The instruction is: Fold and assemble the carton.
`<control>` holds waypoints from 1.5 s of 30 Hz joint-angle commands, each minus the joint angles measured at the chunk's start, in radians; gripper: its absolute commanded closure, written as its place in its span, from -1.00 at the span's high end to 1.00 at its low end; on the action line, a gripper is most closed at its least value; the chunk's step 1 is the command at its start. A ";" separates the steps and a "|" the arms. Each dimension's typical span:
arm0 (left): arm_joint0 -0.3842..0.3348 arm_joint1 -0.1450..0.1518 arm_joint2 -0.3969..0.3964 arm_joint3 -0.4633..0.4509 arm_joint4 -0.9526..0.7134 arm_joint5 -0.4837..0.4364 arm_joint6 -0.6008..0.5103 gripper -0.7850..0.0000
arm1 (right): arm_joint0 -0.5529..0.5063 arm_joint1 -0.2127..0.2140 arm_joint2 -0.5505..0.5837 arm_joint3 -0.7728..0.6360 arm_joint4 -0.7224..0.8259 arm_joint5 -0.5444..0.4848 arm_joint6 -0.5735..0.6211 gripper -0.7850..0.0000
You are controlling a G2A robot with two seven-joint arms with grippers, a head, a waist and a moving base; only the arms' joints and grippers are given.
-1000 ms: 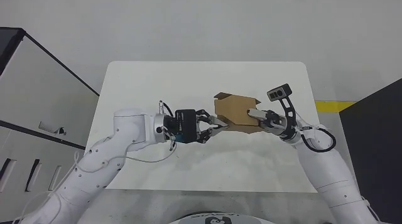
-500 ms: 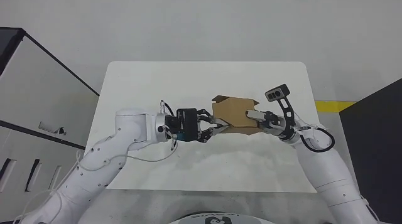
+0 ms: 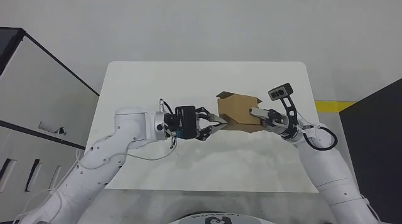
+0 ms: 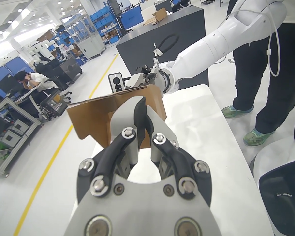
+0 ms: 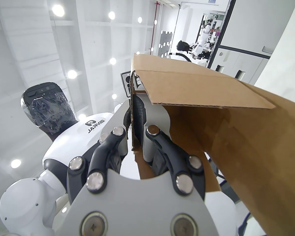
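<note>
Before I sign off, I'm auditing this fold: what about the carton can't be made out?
- Top view: underside of the carton, hidden by its own top panel.
- Left wrist view: its inside, behind its near wall and the left gripper.
- Right wrist view: its far end, cut off by the edge.

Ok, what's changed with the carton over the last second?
The carton drifted slightly toward the right arm's side and a little away from the robot, both arms going with it. Nothing was grabbed or released: the left gripper and right gripper stay shut on opposite edges of it, over the table.
</note>
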 commanded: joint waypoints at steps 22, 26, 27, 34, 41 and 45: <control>0.007 -0.001 -0.006 -0.007 0.006 0.009 -0.005 -1.00 | -0.011 -0.004 -0.002 -0.012 -0.004 -0.002 -0.001 -1.00; 0.013 0.000 -0.007 -0.014 0.007 0.004 -0.004 -1.00 | -0.014 -0.004 -0.003 -0.020 -0.004 -0.002 -0.002 -1.00; 0.014 0.000 -0.004 -0.016 0.009 0.002 -0.005 -1.00 | -0.015 -0.005 -0.005 -0.022 -0.005 0.000 -0.003 -1.00; 0.009 -0.003 0.014 -0.019 0.014 -0.004 -0.004 -1.00 | -0.019 -0.006 -0.012 -0.029 -0.009 0.005 -0.004 -1.00; 0.016 0.001 -0.012 -0.022 0.014 0.004 0.002 -1.00 | -0.022 -0.006 -0.001 -0.030 -0.005 0.005 -0.008 -1.00; 0.026 0.003 -0.024 -0.029 0.014 0.001 0.003 -1.00 | -0.023 -0.005 0.005 -0.030 -0.006 0.005 -0.009 -1.00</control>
